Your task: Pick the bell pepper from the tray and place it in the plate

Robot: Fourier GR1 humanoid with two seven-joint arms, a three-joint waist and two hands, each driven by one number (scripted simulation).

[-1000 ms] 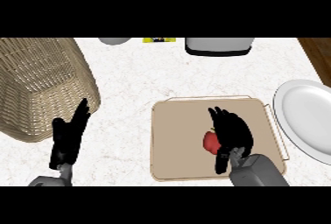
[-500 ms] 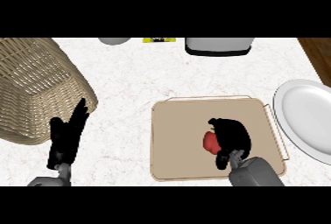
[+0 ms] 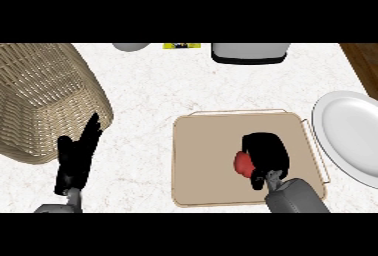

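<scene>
A red bell pepper (image 3: 241, 163) lies on the tan tray (image 3: 207, 150) right of the middle of the counter. My right hand (image 3: 266, 152) covers the pepper's right side, its fingers curled down over it and its thumb below. Only the pepper's left part shows. The white plate (image 3: 351, 135) sits at the right edge, just past the tray. My left hand (image 3: 76, 160) rests open at the lower left, fingers straight and pointing up, beside the basket.
A large wicker basket (image 3: 44, 100) fills the left side. At the back edge stand a grey appliance (image 3: 249, 52), a small grey bowl (image 3: 131, 46) and a yellow item (image 3: 182, 45). A dark wooden strip (image 3: 365, 57) shows at the far right corner.
My right hand's fingers have curled from straight down onto the pepper. The left hand and the pepper stayed where they were.
</scene>
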